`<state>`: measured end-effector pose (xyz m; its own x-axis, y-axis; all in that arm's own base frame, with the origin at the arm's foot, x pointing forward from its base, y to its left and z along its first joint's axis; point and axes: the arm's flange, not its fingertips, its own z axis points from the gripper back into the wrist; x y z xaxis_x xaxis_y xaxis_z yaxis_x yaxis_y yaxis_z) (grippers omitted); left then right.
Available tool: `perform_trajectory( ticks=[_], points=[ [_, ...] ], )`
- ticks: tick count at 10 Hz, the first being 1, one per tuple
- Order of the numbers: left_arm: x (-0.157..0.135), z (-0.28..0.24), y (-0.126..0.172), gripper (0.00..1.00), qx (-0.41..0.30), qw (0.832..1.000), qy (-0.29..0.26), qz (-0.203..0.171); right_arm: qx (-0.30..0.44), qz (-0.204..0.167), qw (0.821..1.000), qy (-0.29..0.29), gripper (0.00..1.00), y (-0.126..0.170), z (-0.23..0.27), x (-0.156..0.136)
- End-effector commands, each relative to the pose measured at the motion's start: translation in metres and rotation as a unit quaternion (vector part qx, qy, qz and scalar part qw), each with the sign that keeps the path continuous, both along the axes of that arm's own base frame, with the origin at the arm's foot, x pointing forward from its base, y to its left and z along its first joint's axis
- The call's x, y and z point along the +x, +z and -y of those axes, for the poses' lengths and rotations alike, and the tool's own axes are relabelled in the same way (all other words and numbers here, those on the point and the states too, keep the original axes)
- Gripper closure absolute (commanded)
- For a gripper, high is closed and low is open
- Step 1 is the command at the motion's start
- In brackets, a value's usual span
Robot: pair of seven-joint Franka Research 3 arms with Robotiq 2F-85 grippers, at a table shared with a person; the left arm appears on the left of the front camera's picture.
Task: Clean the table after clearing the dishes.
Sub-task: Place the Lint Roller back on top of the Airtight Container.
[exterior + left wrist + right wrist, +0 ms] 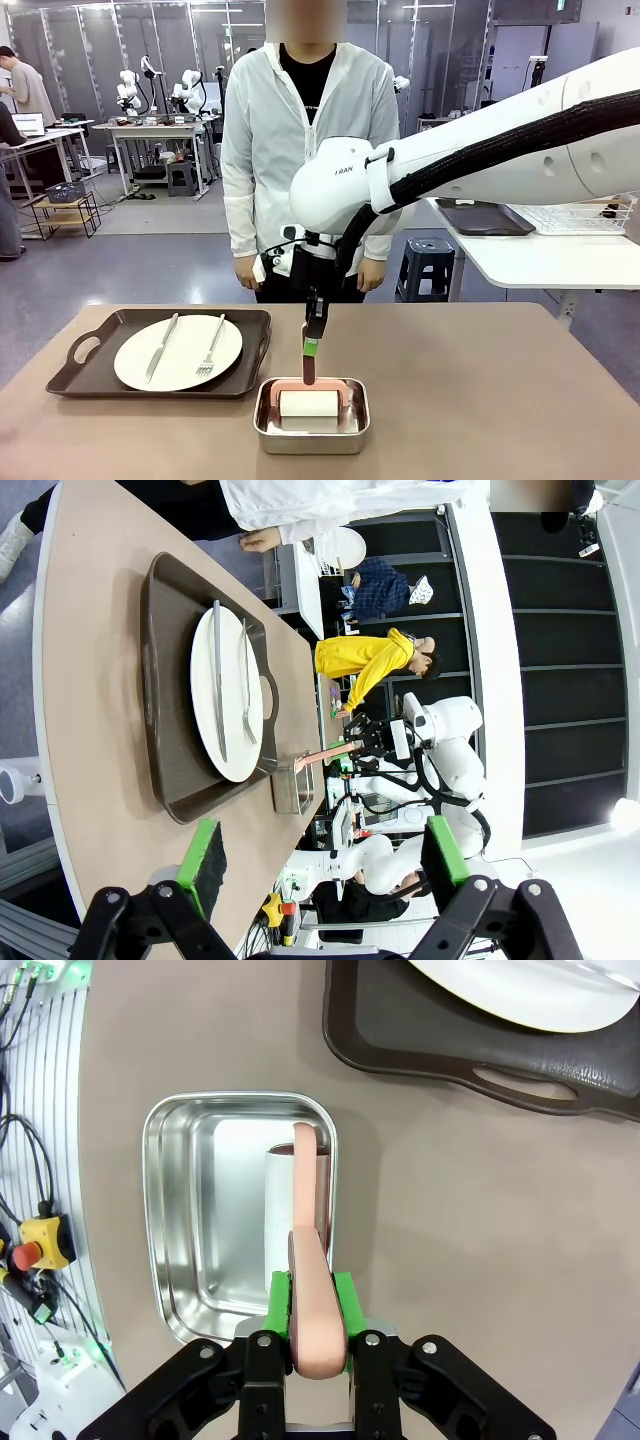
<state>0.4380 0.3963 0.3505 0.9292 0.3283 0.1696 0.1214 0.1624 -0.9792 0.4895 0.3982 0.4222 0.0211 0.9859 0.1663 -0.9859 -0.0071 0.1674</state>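
Observation:
The table (pixel 480 380) has a plain taupe-brown top. At its left a dark brown handled tray (pixel 70 380) carries a round white plate (pixel 185 345) with a steel knife (pixel 160 347) and fork (pixel 210 350), the dishes. My right gripper (pixel 312 345) reaches in from the right and is shut on the pink handle (pixel 308 1260) of a roller whose white roll (pixel 308 403) is inside a small steel pan (pixel 310 440). My left gripper (pixel 322 855) is open and empty, off the table's edge. From there the tray (pixel 160 680) and plate (pixel 205 680) lie ahead.
A person in a white jacket (pixel 300 130) stands at the far edge, hands down. A smaller white table (pixel 540 255) with a tray and rack is at the back right, and a dark stool (pixel 430 265) stands beside it. Bare tabletop spreads right of the pan.

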Motion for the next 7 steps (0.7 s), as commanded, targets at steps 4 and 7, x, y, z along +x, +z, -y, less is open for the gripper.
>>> perform_trajectory(
  ticks=[4, 7],
  points=[
    [-0.002, -0.002, 0.002, 0.00, 0.002, 1.000, 0.002, 0.002, -0.008, 0.026, 1.000, 0.012, 0.79, -0.007, 0.008, 0.012],
    [-0.002, -0.002, 0.002, 0.00, 0.002, 1.000, 0.002, 0.002, -0.014, 0.032, 0.999, 0.008, 0.35, 0.001, 0.009, 0.011]
  ],
)
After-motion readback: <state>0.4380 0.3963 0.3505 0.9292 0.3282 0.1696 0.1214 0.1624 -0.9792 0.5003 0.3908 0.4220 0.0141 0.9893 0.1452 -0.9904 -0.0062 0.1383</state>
